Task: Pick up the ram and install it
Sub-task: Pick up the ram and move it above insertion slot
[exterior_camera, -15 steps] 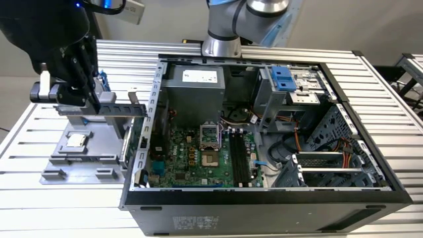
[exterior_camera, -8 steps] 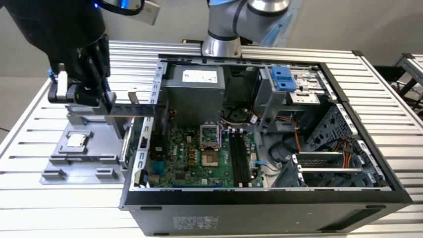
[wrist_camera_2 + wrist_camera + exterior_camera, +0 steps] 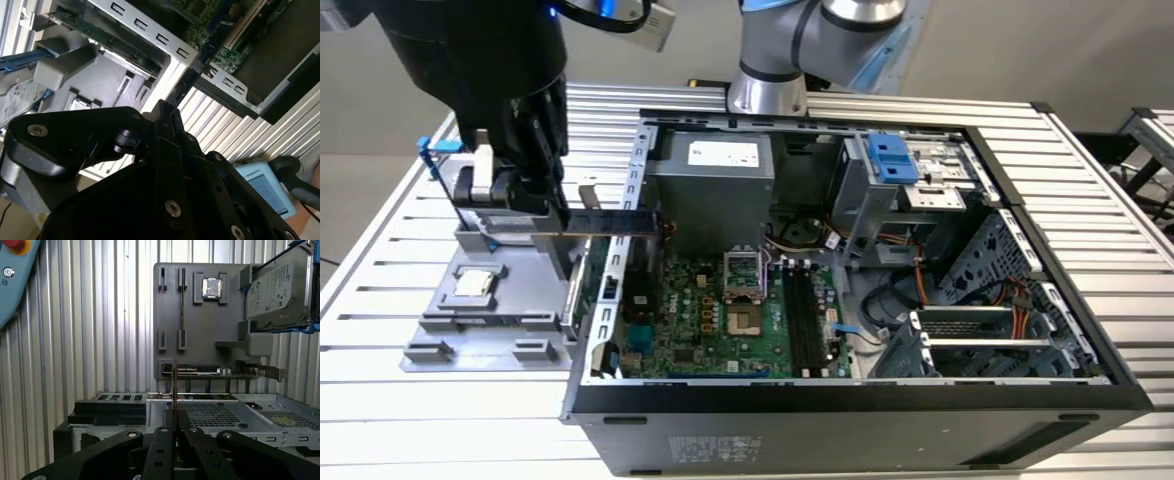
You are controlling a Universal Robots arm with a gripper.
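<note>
The ram is a dark narrow stick held level in the air, over the edge between the grey fixture tray and the open computer case. My gripper is shut on it near its middle, at the exterior view's left. The first wrist view shows the ram edge-on, rising from between the fingers. In the second wrist view the ram reaches from the fingers toward the case wall. The motherboard's memory slots lie inside the case, toward the exterior view's right of the ram.
On the tray sit a small square chip and a hard drive in a blue frame. A power supply, a drive cage and cables fill the case. A teach pendant is held up beside the slatted table.
</note>
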